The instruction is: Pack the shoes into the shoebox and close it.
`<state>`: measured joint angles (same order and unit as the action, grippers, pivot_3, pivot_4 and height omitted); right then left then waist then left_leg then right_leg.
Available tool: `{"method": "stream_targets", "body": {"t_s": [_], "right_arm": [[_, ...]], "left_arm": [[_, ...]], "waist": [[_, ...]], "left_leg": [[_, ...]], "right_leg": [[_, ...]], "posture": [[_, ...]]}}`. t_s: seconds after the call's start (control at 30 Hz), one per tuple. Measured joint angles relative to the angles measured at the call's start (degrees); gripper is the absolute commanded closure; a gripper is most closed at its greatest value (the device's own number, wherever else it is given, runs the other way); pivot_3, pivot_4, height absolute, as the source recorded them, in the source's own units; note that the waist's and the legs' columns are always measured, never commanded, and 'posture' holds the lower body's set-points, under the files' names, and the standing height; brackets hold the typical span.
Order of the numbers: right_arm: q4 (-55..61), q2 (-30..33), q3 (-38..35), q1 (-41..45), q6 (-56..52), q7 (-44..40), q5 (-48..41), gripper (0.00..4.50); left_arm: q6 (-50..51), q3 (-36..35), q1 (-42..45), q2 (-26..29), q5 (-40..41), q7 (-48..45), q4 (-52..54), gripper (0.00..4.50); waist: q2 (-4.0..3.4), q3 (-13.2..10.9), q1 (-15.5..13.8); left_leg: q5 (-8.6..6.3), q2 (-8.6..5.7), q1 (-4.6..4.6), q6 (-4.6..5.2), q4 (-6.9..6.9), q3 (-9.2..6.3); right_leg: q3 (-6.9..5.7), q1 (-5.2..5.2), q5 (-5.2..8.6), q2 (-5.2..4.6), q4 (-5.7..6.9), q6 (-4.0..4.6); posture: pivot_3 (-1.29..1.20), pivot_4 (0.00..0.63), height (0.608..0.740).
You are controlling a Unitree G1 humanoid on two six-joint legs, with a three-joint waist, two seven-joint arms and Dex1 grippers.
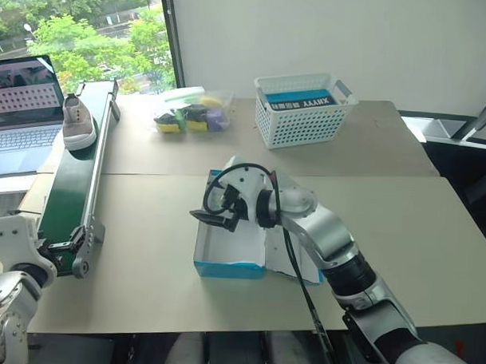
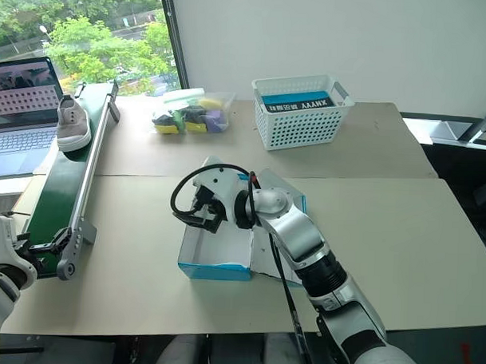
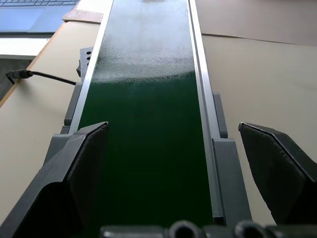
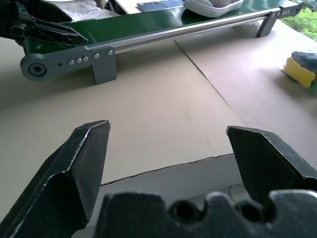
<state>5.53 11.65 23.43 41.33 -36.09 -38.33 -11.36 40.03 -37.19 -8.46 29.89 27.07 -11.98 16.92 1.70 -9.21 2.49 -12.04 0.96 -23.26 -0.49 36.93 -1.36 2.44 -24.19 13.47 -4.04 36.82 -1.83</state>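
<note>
So far only one shoe can be seen, and it sits at the far end of the green conveyor — grey upper, pale sole, toe toward the robot — well apart from the shoebox. The belt probably serves to bring the shoe within reach of the left arm.

The shoebox rests in the middle of the surface, open, white inside, and the part of its interior that shows is empty. Its lid lies folded back on the right side, mostly hidden under the right arm.

The right end effector hovers over the far left part of the box with its fingers spread wide and nothing between them; the right wrist view looks past the box's white edge toward the conveyor. My guess is that it stays there to steady the box or to await a shoe.

The left end effector hangs at the near end of the belt, fingers wide apart and empty, aimed straight up the belt — placed, I judge, to catch the shoe when it arrives.

A white basket, a laptop and a bag of colourful items lie farther off and play no part.
</note>
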Motion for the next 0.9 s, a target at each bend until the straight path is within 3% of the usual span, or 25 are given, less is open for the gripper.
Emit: {"method": "stream_targets", "body": {"t_s": [0.9], "right_arm": [[0.0,-1.5,-2.2,0.0,-2.0,2.3,-0.2,0.05]], "left_arm": [[0.1,-0.3,1.9,0.3,-1.2,1.8,-4.0,0.00]], "waist": [[0.00,0.0,0.0]], "left_leg": [[0.00,0.00,0.00,0.00,-0.01,0.00]], "right_leg": [[0.00,-0.01,0.00,-0.02,0.00,0.00]], "posture": [[0.00,0.150,0.739]]}}
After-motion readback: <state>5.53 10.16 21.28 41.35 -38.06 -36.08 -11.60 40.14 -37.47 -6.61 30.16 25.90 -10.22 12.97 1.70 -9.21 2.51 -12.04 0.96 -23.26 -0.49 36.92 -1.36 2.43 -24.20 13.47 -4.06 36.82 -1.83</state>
